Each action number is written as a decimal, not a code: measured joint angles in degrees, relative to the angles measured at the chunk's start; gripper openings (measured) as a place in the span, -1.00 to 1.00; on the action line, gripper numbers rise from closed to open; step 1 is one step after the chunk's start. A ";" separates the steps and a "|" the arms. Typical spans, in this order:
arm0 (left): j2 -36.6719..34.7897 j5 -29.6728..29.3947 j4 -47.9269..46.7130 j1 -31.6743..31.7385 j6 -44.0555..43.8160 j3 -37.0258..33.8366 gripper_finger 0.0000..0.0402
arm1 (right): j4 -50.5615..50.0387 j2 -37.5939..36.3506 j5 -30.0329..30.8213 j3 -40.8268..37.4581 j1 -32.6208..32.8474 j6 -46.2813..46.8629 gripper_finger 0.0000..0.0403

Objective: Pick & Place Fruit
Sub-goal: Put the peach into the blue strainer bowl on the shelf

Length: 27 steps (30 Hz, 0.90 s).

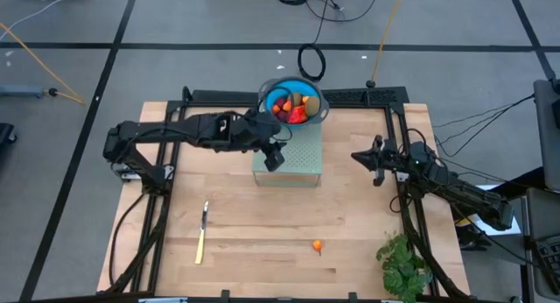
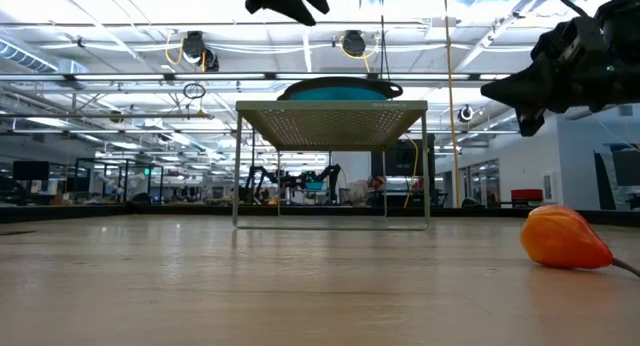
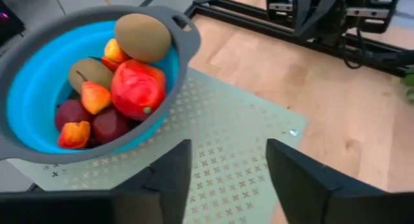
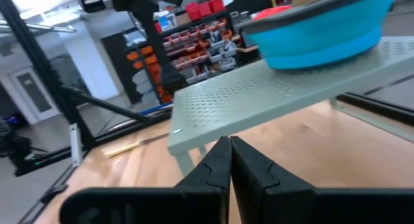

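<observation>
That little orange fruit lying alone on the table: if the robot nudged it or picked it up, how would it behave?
The little orange fruit looks rounded with one pointed end, so a push would probably send it rolling in a curve rather than straight. It seems small and likely light. Its skin looks smooth, so it might slip between hard fingers. A thin stem seems to trail from the tip and could snag.

A blue bowl [image 1: 313,91] with a grey rim sits on the far end of a pale green stand [image 1: 302,158] with little holes, at the far middle of the wooden table [image 1: 262,224]. A knife [image 1: 202,233] with a yellow handle lies near the left. A leafy green plant [image 1: 402,264] sits at the near right corner.
</observation>
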 joint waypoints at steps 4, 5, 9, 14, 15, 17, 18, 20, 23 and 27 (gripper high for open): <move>0.00 -0.04 -0.02 -1.67 -1.20 0.00 -0.29 | 0.72 0.00 -1.05 0.00 1.45 0.42 -0.98; 0.00 -0.05 0.00 -2.08 -1.35 0.00 -0.34 | 1.32 0.00 -1.05 0.00 2.11 0.50 -0.98; 0.00 -0.05 0.00 -3.42 -1.85 0.00 -0.53 | 3.07 0.00 -1.03 0.02 5.23 0.50 -0.98; 0.00 -0.03 0.81 -4.75 -4.77 -2.06 -0.70 | 3.32 0.00 -0.66 0.02 9.37 0.50 -0.98; 0.00 -0.07 1.04 -5.14 -6.00 -2.86 -0.74 | 3.32 0.00 -0.63 0.02 10.08 0.50 -0.98; 0.00 -0.11 1.89 -6.15 -7.71 -4.24 -0.82 | 3.34 0.00 -0.29 0.02 11.46 0.50 -0.98; 0.00 -0.15 2.38 -6.68 -8.33 -4.93 -0.86 | 3.34 0.00 0.63 0.02 12.22 0.50 -0.98; 0.00 -0.17 4.79 -7.73 -8.95 -6.92 -0.95 | 3.37 0.00 2.33 0.07 13.69 0.38 -0.99; 0.04 -0.89 8.83 -9.04 -10.00 -9.77 -0.97 | 3.37 0.01 4.28 0.10 15.88 0.10 -1.00; 0.04 -1.09 12.56 -10.48 -11.49 -12.55 -0.96 | 3.39 0.77 5.49 1.12 18.70 -0.21 -1.00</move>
